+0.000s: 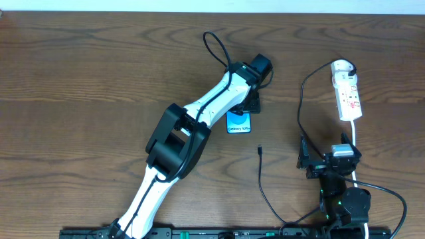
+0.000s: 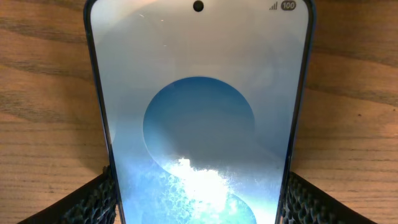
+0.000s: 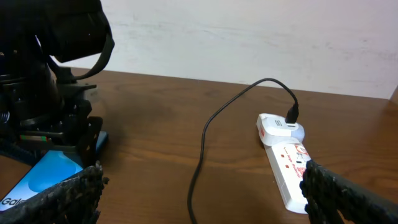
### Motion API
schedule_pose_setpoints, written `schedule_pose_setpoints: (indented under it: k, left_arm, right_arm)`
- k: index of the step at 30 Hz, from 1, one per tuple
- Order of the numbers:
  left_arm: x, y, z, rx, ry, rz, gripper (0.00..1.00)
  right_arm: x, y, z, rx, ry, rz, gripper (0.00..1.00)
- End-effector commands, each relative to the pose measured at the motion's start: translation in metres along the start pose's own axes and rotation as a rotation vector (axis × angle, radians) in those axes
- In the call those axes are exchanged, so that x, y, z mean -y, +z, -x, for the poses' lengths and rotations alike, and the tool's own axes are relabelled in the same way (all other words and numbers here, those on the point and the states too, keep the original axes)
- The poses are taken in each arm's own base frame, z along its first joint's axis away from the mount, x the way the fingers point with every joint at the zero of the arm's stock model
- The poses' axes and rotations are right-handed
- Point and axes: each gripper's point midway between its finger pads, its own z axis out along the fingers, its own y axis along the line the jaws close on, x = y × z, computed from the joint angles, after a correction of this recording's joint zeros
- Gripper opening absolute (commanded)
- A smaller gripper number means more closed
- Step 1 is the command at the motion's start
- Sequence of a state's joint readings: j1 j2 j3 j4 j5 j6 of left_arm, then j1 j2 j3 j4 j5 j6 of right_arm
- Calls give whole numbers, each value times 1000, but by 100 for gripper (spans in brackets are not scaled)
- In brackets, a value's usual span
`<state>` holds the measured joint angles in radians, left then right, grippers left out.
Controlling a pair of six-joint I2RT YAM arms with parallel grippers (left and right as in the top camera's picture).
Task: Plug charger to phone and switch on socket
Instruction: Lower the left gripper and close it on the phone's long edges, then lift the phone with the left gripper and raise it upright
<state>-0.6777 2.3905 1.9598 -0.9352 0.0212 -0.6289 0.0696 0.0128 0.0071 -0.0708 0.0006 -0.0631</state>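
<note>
The phone lies flat at mid-table, its blue foot showing from under my left gripper. In the left wrist view the phone fills the frame and the left gripper has a finger against each long edge. The charger's black plug tip lies loose on the table right of the phone. Its cable runs to an adapter in the socket's rounded end. The socket, a white strip, lies at the right and also shows in the right wrist view. My right gripper is open and empty, straddling the cable.
The strip's thick white cord runs toward the right arm's base. The black cable loops left of the strip and again along the front edge. A wall stands behind the table.
</note>
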Motion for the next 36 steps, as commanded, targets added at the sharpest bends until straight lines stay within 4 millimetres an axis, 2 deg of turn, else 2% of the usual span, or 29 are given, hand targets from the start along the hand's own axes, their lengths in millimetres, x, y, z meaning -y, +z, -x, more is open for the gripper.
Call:
schedule_pose_setpoints:
  k: [1, 6, 17, 30, 34, 36]
  left_arm:
    - [4, 8, -6, -34, -3, -13, 77]
    - [4, 1, -5, -27, -3, -20, 77]
    - [6, -32, -7, -22, -3, -54, 77]
    - [19, -79, -15, -76, -16, -211, 77]
    - [14, -85, -15, -97, -34, -232, 77]
    - [18, -89, -18, -145, -46, -290, 77]
  right_arm:
    - [3, 0, -1, -4, -9, -14, 99]
    - [3, 0, -1, -4, -9, -14, 99]
    - [3, 0, -1, -4, -9, -15, 99]
    - [3, 0, -1, -4, -9, -14, 99]
    - [3, 0, -1, -4, -9, -14, 99]
    - [3, 0, -1, -4, -9, -14, 99]
